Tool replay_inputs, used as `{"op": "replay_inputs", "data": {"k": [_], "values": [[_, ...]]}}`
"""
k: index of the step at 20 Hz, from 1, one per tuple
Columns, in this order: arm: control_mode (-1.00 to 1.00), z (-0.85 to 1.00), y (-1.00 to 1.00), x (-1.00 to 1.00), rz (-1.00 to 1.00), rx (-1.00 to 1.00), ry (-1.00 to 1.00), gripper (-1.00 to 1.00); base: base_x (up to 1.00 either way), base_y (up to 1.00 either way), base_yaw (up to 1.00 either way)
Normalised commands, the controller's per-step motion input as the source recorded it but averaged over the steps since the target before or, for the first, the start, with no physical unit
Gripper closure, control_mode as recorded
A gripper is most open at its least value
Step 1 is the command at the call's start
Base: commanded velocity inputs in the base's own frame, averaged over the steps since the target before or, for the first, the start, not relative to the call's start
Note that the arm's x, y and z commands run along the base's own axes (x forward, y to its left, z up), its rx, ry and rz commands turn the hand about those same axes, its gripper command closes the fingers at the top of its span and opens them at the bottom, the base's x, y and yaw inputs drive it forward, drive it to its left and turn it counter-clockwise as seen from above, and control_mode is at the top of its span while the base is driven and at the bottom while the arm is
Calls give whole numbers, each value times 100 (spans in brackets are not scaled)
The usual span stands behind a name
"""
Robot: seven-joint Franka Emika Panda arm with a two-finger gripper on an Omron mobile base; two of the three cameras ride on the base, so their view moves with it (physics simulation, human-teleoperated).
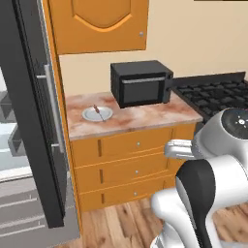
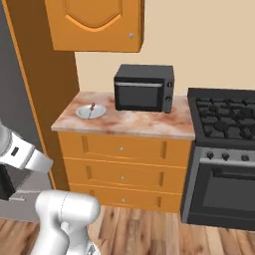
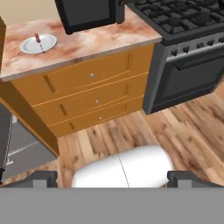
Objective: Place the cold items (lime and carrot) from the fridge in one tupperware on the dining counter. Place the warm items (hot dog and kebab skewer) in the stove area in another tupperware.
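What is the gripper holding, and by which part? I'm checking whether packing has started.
Nothing. The gripper has its jaws wide apart with the robot's own white body and the wooden floor beyond them.

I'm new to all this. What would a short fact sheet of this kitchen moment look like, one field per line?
Counter: marble-look top over three orange drawers
On the counter: black microwave, white plate
On the plate: kebab skewer
Right of counter: black stove with oven below
Left of counter: open fridge door
Gripper: open, holding nothing, high above the wooden floor
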Motion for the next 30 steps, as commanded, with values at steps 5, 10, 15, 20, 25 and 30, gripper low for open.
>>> {"op": "replay_inputs", "data": {"k": [5, 10, 15, 20, 25, 30], "values": [[100, 0, 0, 0, 0, 0, 0, -100, 77, -49, 39], [100, 0, 0, 0, 0, 0, 0, -100, 50, -11, 11], [100, 0, 0, 0, 0, 0, 0, -100, 98, 0, 0], [100, 0, 0, 0, 0, 0, 0, -100, 68, 28, 0], [100, 0, 0, 0, 0, 0, 0, -100, 43, 48, 0], [100, 0, 0, 0, 0, 0, 0, -100, 60, 21, 0]]}}
